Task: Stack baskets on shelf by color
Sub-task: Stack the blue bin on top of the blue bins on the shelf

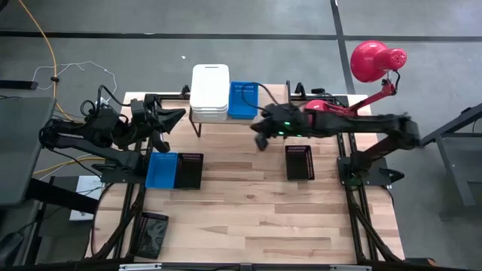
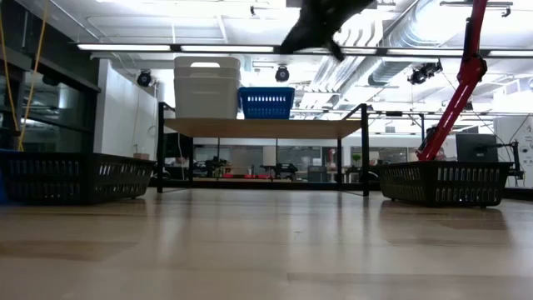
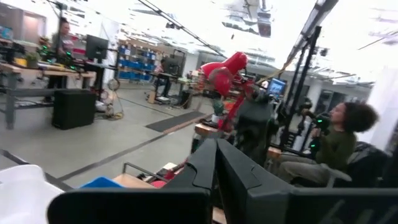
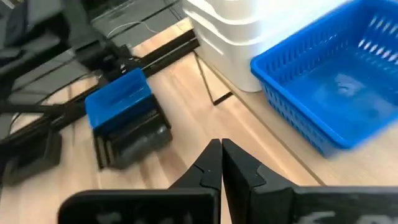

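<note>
The shelf (image 1: 271, 96) stands at the table's far side. On its top rest a stack of white baskets (image 1: 209, 92) and, to their right, one blue basket (image 1: 242, 99); both show in the right wrist view, the white stack (image 4: 230, 31) and the blue basket (image 4: 336, 81). A second blue basket (image 1: 161, 170) and a black one (image 1: 188, 171) sit side by side on the table at the left. Another black basket (image 1: 299, 162) sits at the right. My right gripper (image 1: 260, 143) hovers shut and empty in front of the shelf. My left gripper (image 1: 177, 117) is raised, shut and empty at the shelf's left end.
A further black basket (image 1: 153, 235) lies at the near left corner. A red lamp (image 1: 370, 60) on its arm stands behind the right arm. A person (image 3: 339, 146) sits beyond the table. Bare wood lies in the table's middle and near side (image 1: 248, 218).
</note>
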You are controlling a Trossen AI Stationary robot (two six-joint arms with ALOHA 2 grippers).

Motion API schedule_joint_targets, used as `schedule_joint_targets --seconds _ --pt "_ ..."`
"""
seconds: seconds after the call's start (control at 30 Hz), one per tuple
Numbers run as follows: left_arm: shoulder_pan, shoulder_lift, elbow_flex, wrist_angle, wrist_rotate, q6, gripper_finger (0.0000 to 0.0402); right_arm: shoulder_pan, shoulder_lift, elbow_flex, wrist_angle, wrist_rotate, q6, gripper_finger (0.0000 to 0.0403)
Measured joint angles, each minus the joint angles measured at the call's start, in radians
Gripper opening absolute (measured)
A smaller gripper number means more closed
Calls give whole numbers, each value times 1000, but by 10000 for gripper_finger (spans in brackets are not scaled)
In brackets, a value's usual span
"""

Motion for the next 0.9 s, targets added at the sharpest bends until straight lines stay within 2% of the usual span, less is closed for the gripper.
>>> schedule_joint_targets --seconds 0.1,0.2,0.43,0.53,0.63,0.73,0.9 --pt "-1 15 0 -12 48 -23 18 39 -99 0 -120 55 -11 0" --pt "-10 48 39 -155 125 -79 50 82 -183 0 -217 126 5 0" --pt "-18 187 229 -888 230 -254 159 150 -279 0 -329 282 61 0" --pt "7 233 235 -1169 273 -325 199 156 -281 0 -345 300 68 0" --pt "49 274 183 -1382 334 -348 226 156 -274 0 -345 297 67 0" --pt "94 299 101 -1428 405 -279 235 156 -262 0 -345 295 60 0" --pt "166 334 -22 -1364 452 -84 234 156 -249 0 -353 289 54 0"
